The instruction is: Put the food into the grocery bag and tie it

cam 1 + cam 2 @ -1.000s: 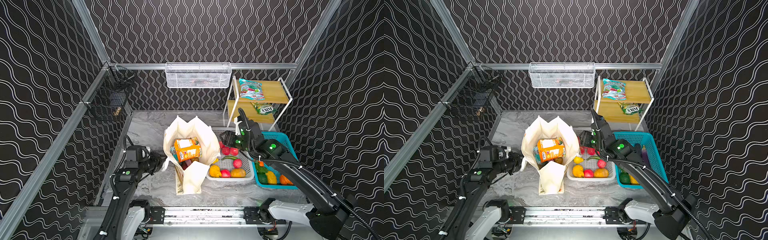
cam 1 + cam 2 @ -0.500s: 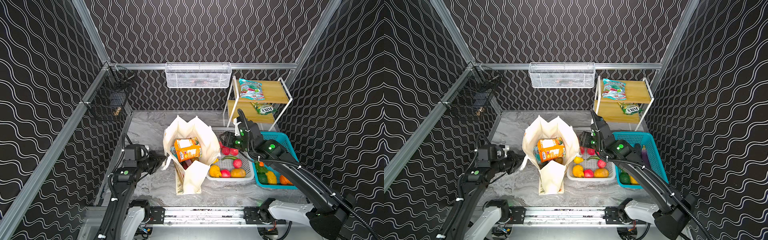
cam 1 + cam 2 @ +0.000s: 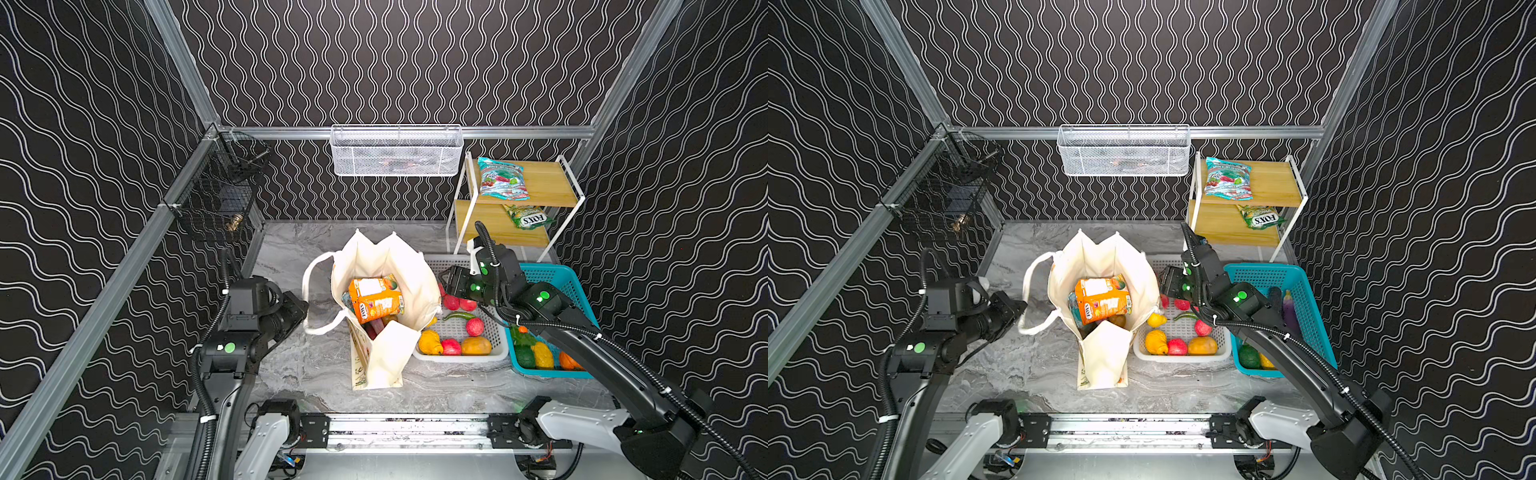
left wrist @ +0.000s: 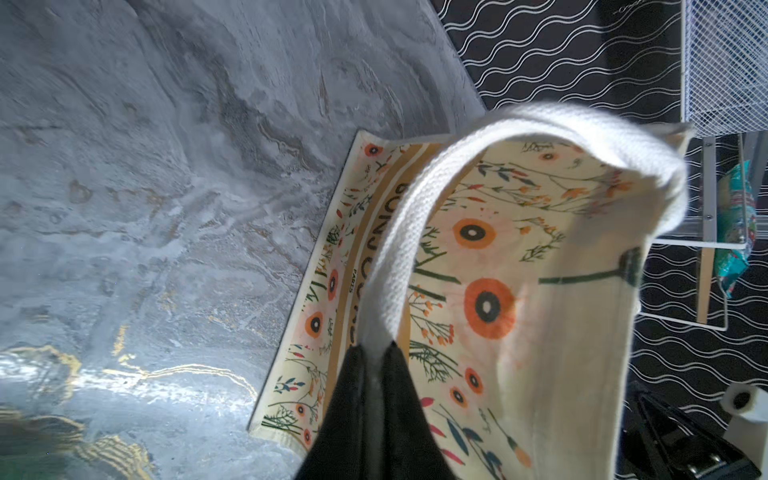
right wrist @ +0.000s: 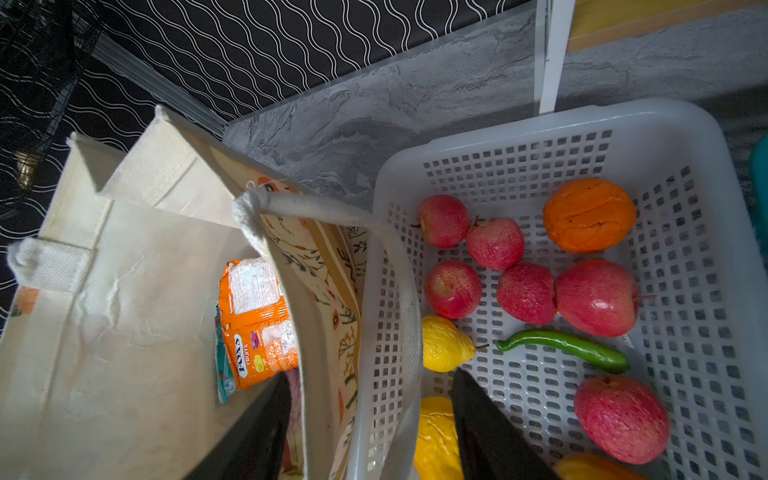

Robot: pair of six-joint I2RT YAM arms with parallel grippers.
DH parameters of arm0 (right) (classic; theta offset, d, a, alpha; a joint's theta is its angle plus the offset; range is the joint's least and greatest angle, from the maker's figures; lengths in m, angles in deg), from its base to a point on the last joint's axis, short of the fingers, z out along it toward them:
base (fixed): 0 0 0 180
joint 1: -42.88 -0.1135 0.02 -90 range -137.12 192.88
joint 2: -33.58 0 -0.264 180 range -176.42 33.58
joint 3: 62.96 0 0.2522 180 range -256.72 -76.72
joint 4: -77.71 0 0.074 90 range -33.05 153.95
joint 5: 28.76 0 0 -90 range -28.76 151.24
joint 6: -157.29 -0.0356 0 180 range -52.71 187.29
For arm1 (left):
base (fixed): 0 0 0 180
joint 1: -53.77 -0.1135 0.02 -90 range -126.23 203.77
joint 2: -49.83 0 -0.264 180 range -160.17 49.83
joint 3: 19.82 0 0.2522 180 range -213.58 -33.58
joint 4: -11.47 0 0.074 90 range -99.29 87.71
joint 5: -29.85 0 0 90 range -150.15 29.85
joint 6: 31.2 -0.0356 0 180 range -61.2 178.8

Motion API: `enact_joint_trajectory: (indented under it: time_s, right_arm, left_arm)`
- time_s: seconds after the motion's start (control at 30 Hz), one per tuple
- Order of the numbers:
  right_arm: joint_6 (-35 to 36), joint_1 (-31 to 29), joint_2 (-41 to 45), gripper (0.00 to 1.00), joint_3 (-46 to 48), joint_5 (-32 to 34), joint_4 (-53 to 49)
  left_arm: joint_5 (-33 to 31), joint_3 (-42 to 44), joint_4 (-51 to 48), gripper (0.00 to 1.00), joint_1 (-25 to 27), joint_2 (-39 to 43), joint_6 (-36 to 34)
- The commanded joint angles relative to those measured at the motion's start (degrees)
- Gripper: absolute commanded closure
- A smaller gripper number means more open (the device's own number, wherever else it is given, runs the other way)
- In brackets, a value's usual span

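Observation:
The cream grocery bag point(image 3: 386, 266) point(image 3: 1100, 262) stands open mid-table. Inside lies food: an orange FOX'S packet point(image 3: 376, 299) point(image 5: 257, 324) on top of a teal packet and dark produce. My left gripper point(image 3: 305, 309) point(image 4: 374, 353) is shut on the bag's left white strap handle point(image 4: 415, 208), which loops out to the left in both top views. My right gripper point(image 3: 444, 282) point(image 5: 370, 399) is open at the bag's right side. One finger is inside the bag, the other over the white basket, with the bag wall and the right handle point(image 5: 399, 291) between them.
A white perforated basket point(image 3: 457, 357) point(image 5: 540, 120) of toy fruit touches the bag's right side. A teal basket point(image 3: 552, 272) of vegetables stands beyond it. A wooden shelf point(image 3: 544, 187) at the back right holds two candy packets. Wire baskets hang on the back wall point(image 3: 397, 151) and the left wall point(image 3: 220, 195).
My left gripper has closed on the bag's left handle and drawn slightly back to the left with it. The right arm has hardly moved.

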Motion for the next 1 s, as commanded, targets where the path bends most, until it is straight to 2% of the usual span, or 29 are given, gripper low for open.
enact_joint_trajectory:
  time_s: [0.0, 0.23, 0.53, 0.73, 0.97]
  right_arm:
    - [-0.9, 0.0, 0.4, 0.36, 0.2, -0.3, 1.7]
    - [-1.8, 1.1, 2.0, 0.36, 1.7, -1.4, 2.3]
    - [-7.6, 10.1, 7.8, 0.35, 9.3, -11.8, 9.0]
    - [-12.3, 14.2, 8.1, 0.35, 16.2, -19.6, 14.6]
    - [-17.9, 15.4, 6.6, 0.34, 22.1, -25.4, 21.7]
  left_arm:
    - [-2.9, -2.9, -1.4, 0.94, -0.1, -0.5, -3.4]
    - [-0.4, -7.7, 1.2, 0.92, -0.1, -2.1, -4.3]
    - [1.8, -15.1, 2.1, 0.92, 0.0, -4.7, -4.8]
    - [-0.9, -21.0, -0.3, 0.94, 0.1, -5.7, -6.4]
    - [-6.2, -26.1, -3.4, 0.96, 0.3, -6.2, -8.6]
